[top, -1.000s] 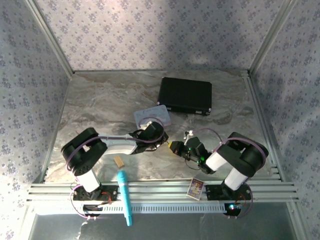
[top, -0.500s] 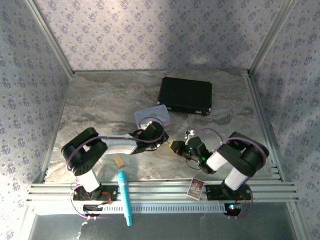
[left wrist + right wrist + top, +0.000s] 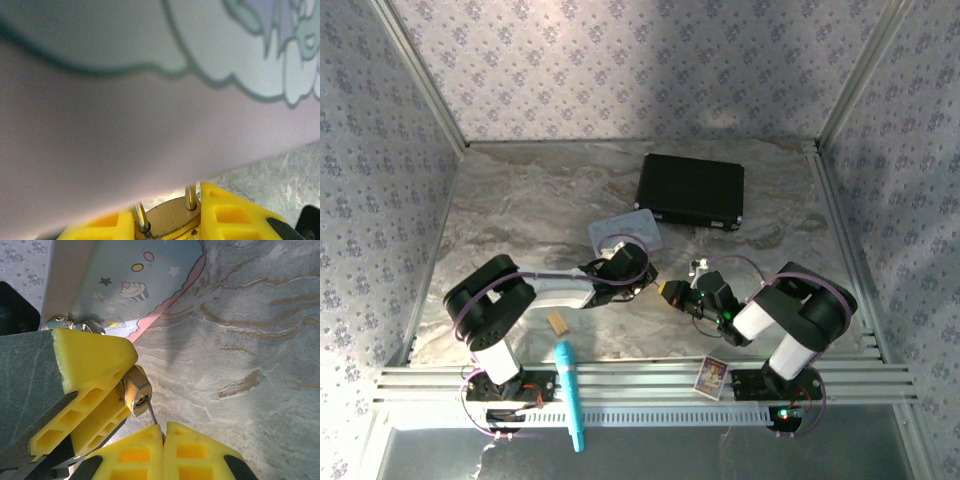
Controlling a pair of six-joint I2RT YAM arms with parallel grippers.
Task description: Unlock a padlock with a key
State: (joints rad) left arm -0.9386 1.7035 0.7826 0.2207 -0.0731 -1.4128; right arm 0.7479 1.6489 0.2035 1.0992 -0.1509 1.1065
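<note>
The padlock [image 3: 135, 389] faces its keyhole down-right at the right gripper [image 3: 164, 432], which pinches the key [image 3: 151, 415] tight. The shaft points up-left, its tip at the keyway. Beyond, the left gripper [image 3: 168, 222] clamps the brass body mid-table, beside the pastel tin [image 3: 140, 285].

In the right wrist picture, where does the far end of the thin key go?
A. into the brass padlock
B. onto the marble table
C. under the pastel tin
A: the key, pinched by the shut right gripper, meets the keyhole face of the padlock that the left gripper holds.
</note>
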